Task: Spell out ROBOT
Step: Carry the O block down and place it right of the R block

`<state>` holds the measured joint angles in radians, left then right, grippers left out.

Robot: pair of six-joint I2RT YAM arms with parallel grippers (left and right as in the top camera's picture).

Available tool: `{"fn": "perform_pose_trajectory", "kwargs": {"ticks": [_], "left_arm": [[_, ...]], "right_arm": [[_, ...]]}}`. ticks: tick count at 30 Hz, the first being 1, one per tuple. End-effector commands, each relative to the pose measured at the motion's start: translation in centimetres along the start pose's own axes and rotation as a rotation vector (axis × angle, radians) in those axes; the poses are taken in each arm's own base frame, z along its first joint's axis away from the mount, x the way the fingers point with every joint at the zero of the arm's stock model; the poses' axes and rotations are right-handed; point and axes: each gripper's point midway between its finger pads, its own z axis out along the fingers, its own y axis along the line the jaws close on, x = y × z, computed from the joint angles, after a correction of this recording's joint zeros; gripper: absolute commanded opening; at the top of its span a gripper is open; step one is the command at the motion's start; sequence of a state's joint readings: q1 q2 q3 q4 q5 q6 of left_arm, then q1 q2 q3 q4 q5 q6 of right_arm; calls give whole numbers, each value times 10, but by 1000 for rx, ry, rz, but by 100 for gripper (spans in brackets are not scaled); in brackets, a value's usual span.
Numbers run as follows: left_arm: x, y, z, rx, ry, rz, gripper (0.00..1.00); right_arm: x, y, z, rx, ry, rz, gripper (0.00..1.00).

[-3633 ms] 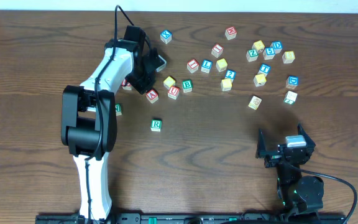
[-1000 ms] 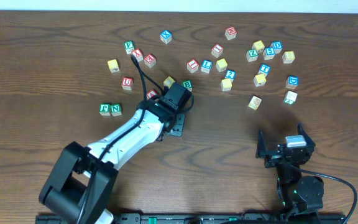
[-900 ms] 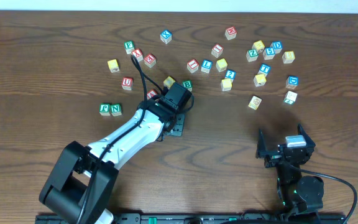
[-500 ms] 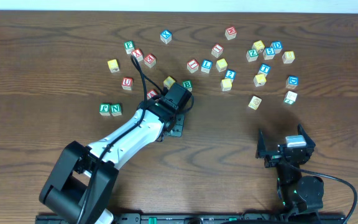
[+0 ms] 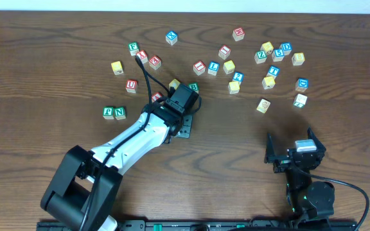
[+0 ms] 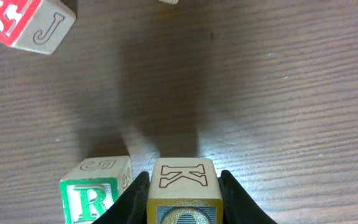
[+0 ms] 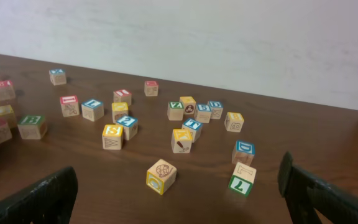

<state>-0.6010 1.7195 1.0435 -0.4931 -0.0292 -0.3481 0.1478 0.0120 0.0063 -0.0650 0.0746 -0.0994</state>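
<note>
My left gripper (image 6: pixel 183 198) is shut on a yellow-faced O cube (image 6: pixel 184 182) with a red outlined K on its top side. It holds the cube low over the table, right beside the green-faced R cube (image 6: pixel 95 191) on its left. In the overhead view the left gripper (image 5: pixel 182 130) is at the table's middle and the arm hides the R cube. The green-faced B cube (image 5: pixel 194 86) peeks out just behind the wrist and also shows in the right wrist view (image 7: pixel 31 125). Another yellow-faced cube (image 7: pixel 161 176) stands alone. My right gripper (image 5: pixel 294 153) is open and empty. I cannot pick out the blue T.
A red-lettered cube (image 6: pixel 27 22) lies beyond the R cube. Several loose cubes (image 5: pixel 236 64) are scattered across the back of the table. Two green cubes (image 5: pixel 114 113) stand left of my left arm. A green 7 cube (image 7: pixel 242 179) stands near my right gripper.
My left arm has swung from the back-left cubes to the R cube at the middle, holding the yellow O cube. Over the last second it has barely moved. The right arm has not moved.
</note>
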Motion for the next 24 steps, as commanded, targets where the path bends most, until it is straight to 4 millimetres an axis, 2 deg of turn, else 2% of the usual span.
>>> {"fn": "perform_pose_trajectory", "kwargs": {"ticks": [1, 5, 13, 17, 24], "left_arm": [[8, 4, 13, -24, 30, -13, 7], [15, 6, 24, -38, 63, -9, 7], [15, 6, 24, -38, 60, -28, 7], [19, 17, 27, -93, 52, -92, 8], [19, 17, 27, -96, 52, -92, 8]], "right_arm": [[0, -1, 0, 2, -1, -10, 99], [0, -1, 0, 2, -1, -10, 99], [0, -1, 0, 2, -1, -10, 99], [0, -1, 0, 2, -1, -10, 99], [0, -1, 0, 2, -1, -10, 99]]}}
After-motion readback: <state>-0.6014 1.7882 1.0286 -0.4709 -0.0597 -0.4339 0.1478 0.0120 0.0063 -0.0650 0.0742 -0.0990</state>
